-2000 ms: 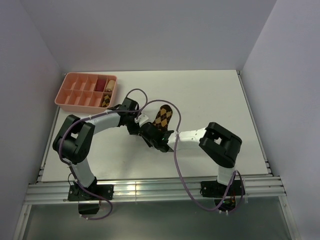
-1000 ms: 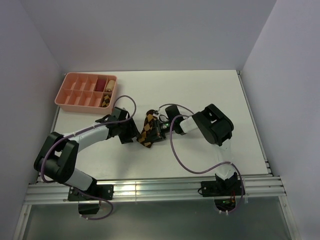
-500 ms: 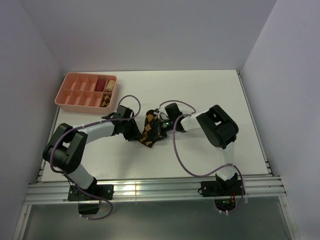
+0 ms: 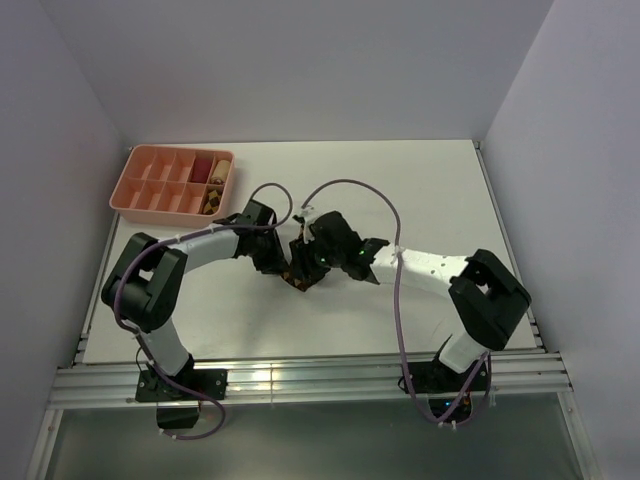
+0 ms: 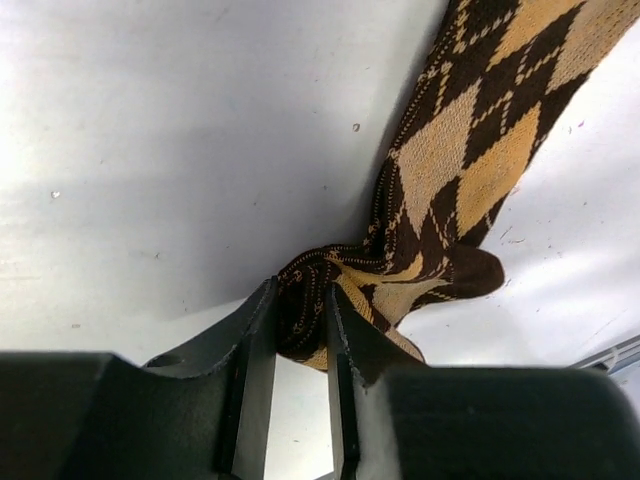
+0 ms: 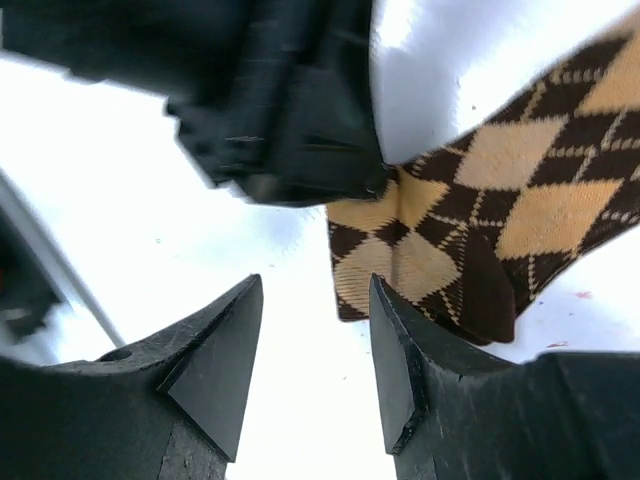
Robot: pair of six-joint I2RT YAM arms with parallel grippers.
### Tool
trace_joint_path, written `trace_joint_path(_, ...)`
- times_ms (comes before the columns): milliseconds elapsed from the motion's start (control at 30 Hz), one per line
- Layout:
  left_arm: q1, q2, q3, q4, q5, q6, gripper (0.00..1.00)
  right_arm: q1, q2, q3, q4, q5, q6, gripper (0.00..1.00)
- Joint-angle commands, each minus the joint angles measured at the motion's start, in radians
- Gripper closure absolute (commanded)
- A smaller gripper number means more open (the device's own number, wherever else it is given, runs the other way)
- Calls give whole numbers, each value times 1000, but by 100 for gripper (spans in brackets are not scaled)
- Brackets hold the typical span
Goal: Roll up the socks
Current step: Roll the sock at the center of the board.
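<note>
- Left gripper clenched on bunched end of argyle socks, lying on desk.
- Right gripper released, jaws apart, just beside the fabric.

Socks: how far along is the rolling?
Done: a few rolls sit in the tray. In hand: the left gripper pinches the bunched end of the sock, while the right gripper is open beside it. Left: the rest of the sock lies flat and unrolled, so nearly all the rolling remains.
</note>
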Motion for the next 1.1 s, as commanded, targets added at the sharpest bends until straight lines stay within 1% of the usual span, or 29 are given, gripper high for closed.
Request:
trace_joint_path(0,-5,63,30,-79,-68,80,72,94,-34,-8,-31,255,-131,46)
trace_joint_path(100,-5,92,73,-99,-66,106,71,142,-11,5,-29,371,-165,47)
trace_joint_path(233,-5,119,121,-123,-63,141,72,206,39,17,-12,456,-194,49)
trace_joint_path(400,-5,143,167,-150,-68,173,72,244,116,29,2,562,-219,50)
trace_joint_path(700,-5,166,191,-167,-39,224,71,252,223,39,9,606,-237,53)
trace_joint_path(767,-5,166,197,-167,-26,244,71,252,258,46,9,611,-236,59)
trace_joint_path(800,-5,166,201,-171,-17,253,71,251,271,46,9,615,-236,64)
trace_joint_path(833,-5,166,204,-176,-20,264,71,251,279,46,9,620,-233,75)
trace_joint_path(900,-3,156,211,-176,-38,267,69,243,286,42,9,573,-219,86)
trace_joint_path(933,-2,148,211,-174,-40,264,68,229,283,37,9,545,-211,98)
trace_joint_path(967,1,130,210,-170,-42,261,66,220,268,28,8,516,-202,100)
trace_joint_path(1000,6,117,210,-165,-43,255,61,208,262,25,3,441,-184,100)
trace_joint_path(1067,24,73,202,-150,-54,229,54,170,237,22,-9,363,-165,100)
